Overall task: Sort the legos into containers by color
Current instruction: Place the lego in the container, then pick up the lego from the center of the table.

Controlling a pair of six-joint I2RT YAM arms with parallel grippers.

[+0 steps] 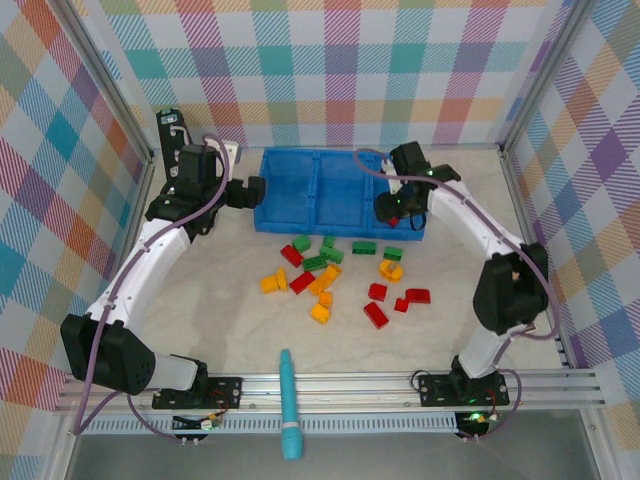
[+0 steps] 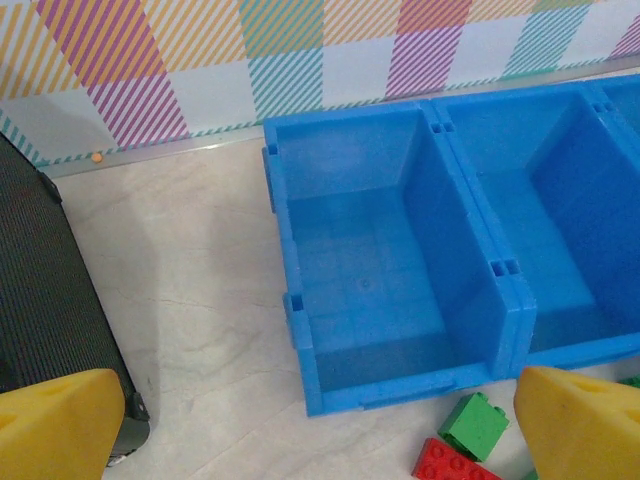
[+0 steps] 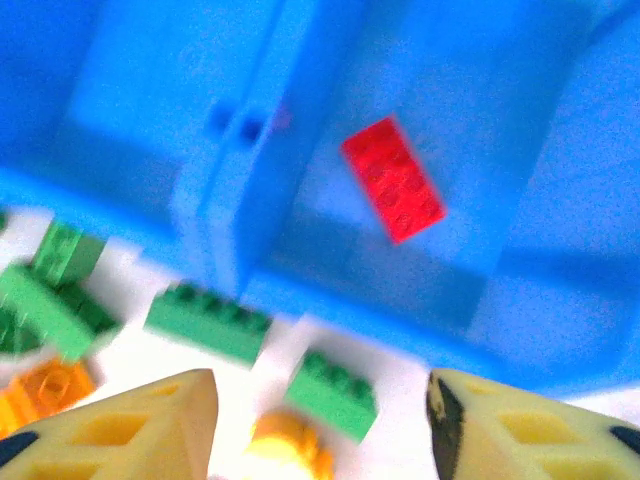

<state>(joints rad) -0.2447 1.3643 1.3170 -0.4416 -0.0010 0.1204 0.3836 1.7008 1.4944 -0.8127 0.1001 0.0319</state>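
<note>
The blue tray [image 1: 300,195] of containers stands at the back of the table. One red lego [image 3: 393,178] lies in its right-hand compartment, blurred. My right gripper [image 1: 393,210] hovers over that compartment's near wall, open, its yellow fingertips [image 3: 130,425] apart with nothing between them. My left gripper [image 1: 252,192] hangs by the tray's left end, wide open and holding nothing, above bare table beside the left compartment [image 2: 365,290]. Red, green and orange legos [image 1: 325,280] lie scattered in front of the tray, among them a green one [image 2: 474,424] and a red one [image 2: 450,465].
A black case [image 2: 45,300] lies left of the tray beside my left gripper. A teal pen-like tool [image 1: 289,405] rests across the near rail. Checked walls close in the back and sides. Green bricks [image 3: 206,320] and an orange piece [image 3: 290,445] lie just under my right gripper.
</note>
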